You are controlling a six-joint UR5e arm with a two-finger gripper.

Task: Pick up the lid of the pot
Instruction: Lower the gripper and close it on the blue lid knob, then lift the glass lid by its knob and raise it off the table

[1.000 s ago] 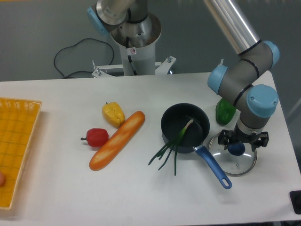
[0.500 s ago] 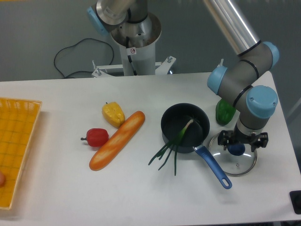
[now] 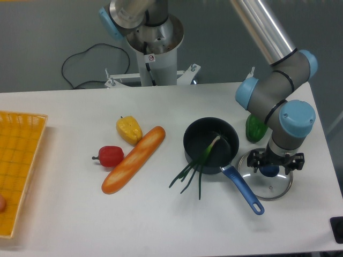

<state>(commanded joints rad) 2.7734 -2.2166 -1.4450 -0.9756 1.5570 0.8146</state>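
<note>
camera: lid (image 3: 270, 188) is lying flat on the table (image 3: 134, 225) at the right, clear, with a blue knob (image 3: 269, 171) in its middle. gripper (image 3: 276, 163) is reaching down over the lid, its two fingers standing well apart, wider than the knob showing between them. nothing is showing as gripped; can't tell whether either finger is touching the lid. black pan (image 3: 194, 134) is sitting left of the lid, its blue handle (image 3: 244, 188) running toward the lower right along the lid's left edge. a green stalk (image 3: 202, 159) is lying in the pan and hanging over its rim. green pepper (image 3: 256, 127) is lying behind the lid. farther left, a baguette (image 3: 134, 159), a yellow item (image 3: 129, 130) and a red item (image 3: 111, 156) are lying near each other. yellow crate (image 3: 22, 119) is standing at the far left.
</note>
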